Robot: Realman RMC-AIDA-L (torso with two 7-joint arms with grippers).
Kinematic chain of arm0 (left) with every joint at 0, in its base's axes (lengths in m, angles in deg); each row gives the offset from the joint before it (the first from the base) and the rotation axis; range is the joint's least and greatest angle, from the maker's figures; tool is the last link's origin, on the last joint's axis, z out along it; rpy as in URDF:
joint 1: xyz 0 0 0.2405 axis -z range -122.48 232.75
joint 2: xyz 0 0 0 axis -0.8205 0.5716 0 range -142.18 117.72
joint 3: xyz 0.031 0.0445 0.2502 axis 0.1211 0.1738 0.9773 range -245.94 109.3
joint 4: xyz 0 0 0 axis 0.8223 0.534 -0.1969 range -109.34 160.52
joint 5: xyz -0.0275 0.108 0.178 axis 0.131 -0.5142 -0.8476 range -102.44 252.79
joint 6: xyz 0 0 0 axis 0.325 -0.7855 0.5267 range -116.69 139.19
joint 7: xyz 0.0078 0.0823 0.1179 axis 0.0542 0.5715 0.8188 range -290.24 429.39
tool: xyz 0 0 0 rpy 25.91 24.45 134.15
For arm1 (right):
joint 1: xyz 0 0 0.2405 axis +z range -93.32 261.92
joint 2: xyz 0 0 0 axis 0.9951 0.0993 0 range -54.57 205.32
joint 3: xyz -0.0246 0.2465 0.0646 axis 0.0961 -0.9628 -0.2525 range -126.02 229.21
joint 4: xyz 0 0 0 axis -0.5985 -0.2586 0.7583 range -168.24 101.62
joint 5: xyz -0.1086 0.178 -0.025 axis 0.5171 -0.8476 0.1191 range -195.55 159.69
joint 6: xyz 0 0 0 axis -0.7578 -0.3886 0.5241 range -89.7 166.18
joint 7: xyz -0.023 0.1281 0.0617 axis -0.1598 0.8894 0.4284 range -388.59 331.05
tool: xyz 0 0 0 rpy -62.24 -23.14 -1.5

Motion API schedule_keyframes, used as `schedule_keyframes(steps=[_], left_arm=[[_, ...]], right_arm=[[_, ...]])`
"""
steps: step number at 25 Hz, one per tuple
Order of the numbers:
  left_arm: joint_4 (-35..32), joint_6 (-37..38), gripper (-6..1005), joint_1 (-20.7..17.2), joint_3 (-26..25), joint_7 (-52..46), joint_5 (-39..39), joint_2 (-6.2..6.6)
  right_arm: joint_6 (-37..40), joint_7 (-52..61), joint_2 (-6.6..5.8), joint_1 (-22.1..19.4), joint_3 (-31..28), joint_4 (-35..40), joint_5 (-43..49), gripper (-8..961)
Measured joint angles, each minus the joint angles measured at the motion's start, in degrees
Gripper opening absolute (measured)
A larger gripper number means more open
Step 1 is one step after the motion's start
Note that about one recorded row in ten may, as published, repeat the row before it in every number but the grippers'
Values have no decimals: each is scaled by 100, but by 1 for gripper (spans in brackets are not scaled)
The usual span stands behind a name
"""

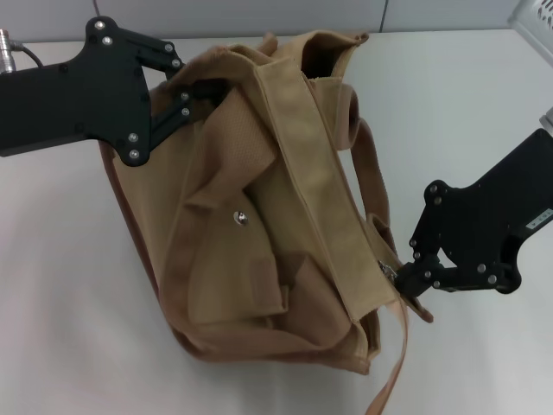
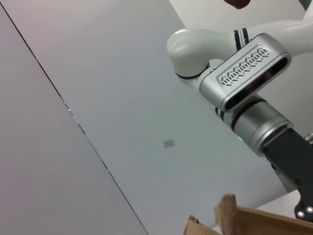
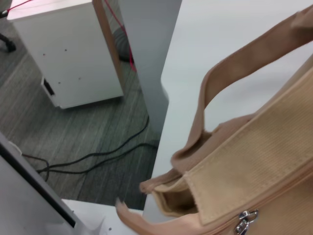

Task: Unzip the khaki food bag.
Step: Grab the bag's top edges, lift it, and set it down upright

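Observation:
The khaki food bag (image 1: 259,216) is held up at a tilt over the white table (image 1: 484,95), its front pocket and metal snap (image 1: 243,218) facing up. The closed zipper band runs along its top to the silver zipper pull (image 1: 389,271) at the near right corner. My left gripper (image 1: 186,97) is shut on the bag's fabric at the far left corner. My right gripper (image 1: 401,278) is shut at the zipper pull, which also shows in the right wrist view (image 3: 243,221) on the bag (image 3: 264,161). A bag corner (image 2: 244,220) shows in the left wrist view.
A webbing handle (image 1: 393,363) trails off the bag toward the table's near edge. Part of my right arm shows at the far right corner. The right wrist view shows the table edge (image 3: 164,142), floor cables and a white cabinet (image 3: 73,49) beyond.

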Motion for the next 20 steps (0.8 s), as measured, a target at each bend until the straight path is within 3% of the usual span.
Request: schedule_keyframes(steps=[6, 12, 20], left_arm=[[48, -73, 77, 18, -1, 0, 74, 0], [161, -145, 77, 70, 8, 0, 135, 0], [455, -371, 76, 70, 69, 0, 557, 0]], right_arm=[[3, -51, -1, 0, -17, -30, 14, 3], [-39, -42, 20, -4, -454, -53, -30, 51], [-197, -68, 47, -126, -1611, -61, -316, 115]])
